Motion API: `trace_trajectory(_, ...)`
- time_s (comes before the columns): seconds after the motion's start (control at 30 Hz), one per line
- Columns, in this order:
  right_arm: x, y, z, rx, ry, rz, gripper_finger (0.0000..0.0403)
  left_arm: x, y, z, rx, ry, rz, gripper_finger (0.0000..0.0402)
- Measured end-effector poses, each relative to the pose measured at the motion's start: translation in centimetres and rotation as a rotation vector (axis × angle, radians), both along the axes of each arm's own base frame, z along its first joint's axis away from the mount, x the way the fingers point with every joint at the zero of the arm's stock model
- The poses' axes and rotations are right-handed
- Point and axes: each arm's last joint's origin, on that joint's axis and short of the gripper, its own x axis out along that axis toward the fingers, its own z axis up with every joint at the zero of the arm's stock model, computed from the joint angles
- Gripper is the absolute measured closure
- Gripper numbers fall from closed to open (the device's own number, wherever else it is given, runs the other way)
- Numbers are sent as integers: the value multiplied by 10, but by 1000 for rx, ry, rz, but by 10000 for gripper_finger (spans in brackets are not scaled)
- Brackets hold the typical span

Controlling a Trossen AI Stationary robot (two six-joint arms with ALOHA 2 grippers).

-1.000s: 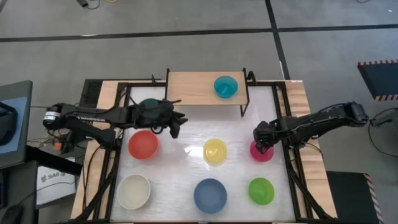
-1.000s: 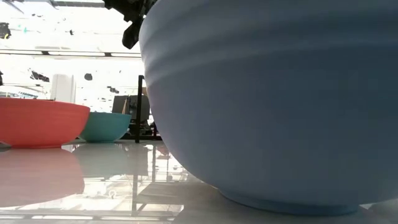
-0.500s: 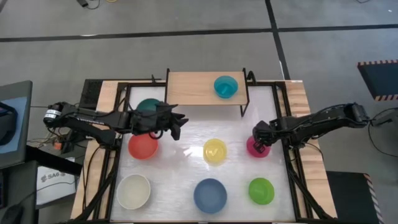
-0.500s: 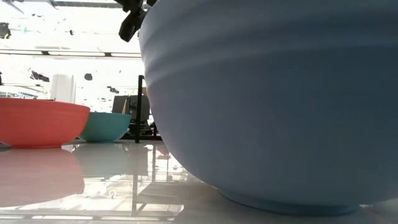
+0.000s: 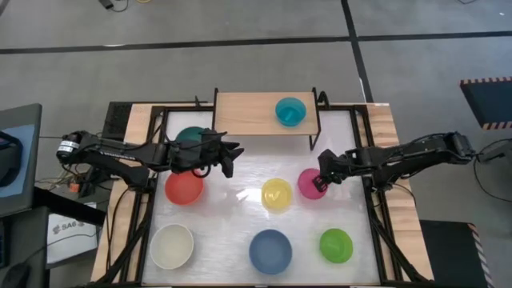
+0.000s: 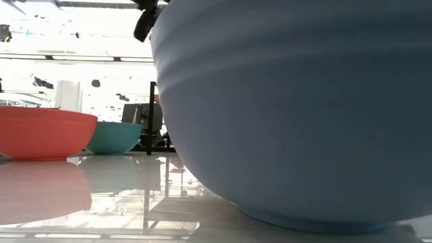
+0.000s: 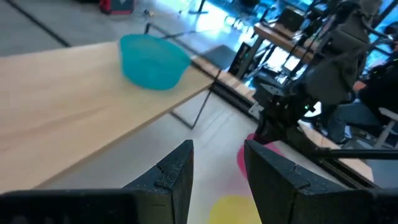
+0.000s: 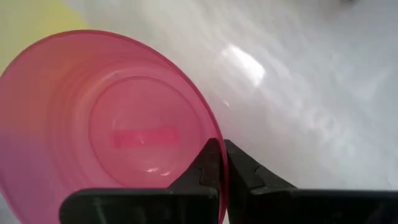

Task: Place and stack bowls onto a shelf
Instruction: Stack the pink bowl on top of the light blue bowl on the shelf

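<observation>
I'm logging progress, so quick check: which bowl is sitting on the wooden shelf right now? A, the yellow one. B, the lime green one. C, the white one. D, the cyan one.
D: the cyan bowl sits on the light-wood shelf, toward its right end, and the left wrist view shows it there too; the yellow bowl, lime green bowl and white bowl are on the white tabletop.
</observation>
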Motion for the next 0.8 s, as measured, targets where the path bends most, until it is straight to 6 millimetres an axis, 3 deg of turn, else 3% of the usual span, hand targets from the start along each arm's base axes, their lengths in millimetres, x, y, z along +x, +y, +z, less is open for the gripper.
trace_trajectory(0.17, 14, -2, 39, -132, -114, 42, 379, 21, -2, -6, 58, -28, -11, 270)
trace_trajectory(0.33, 21, -5, 71, -266, -189, 33, 379, 46, -3, -5, 113, 13, -13, 229)
trace_trajectory(0.53, 22, -12, 94, -500, -213, -97, 379, 72, -2, 8, 236, 60, 5, 186)
trace_trajectory(0.8, 21, -22, 116, -724, -240, -320, 379, 116, 12, 28, 445, 133, 66, 193)
